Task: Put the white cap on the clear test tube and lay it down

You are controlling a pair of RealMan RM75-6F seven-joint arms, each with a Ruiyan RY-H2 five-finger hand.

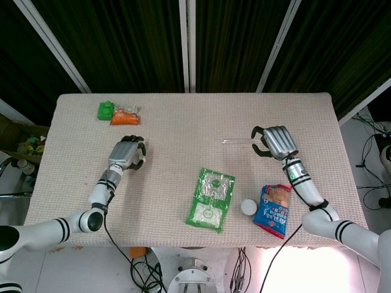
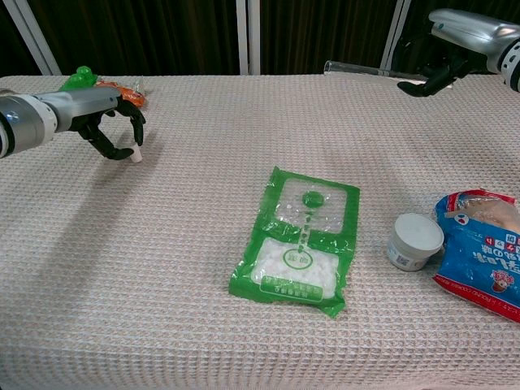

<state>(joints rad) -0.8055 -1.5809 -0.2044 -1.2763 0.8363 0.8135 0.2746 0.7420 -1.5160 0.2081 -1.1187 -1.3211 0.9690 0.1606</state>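
My right hand (image 1: 276,141) (image 2: 443,69) is raised at the right and holds the clear test tube (image 2: 361,71) (image 1: 237,140) nearly level, its open mouth pointing left. Over at the left, my left hand (image 1: 126,154) (image 2: 110,130) hovers low above the cloth with fingers curled. A small white cap (image 2: 136,154) is pinched at its fingertips. In the head view the cap is hidden under the hand.
A green packet (image 1: 211,198) (image 2: 302,241) lies mid-table. A small white cup (image 2: 414,240) (image 1: 248,206) and a blue snack bag (image 2: 483,253) (image 1: 275,210) sit at the front right. A green and orange item (image 1: 120,113) (image 2: 101,84) lies at the back left.
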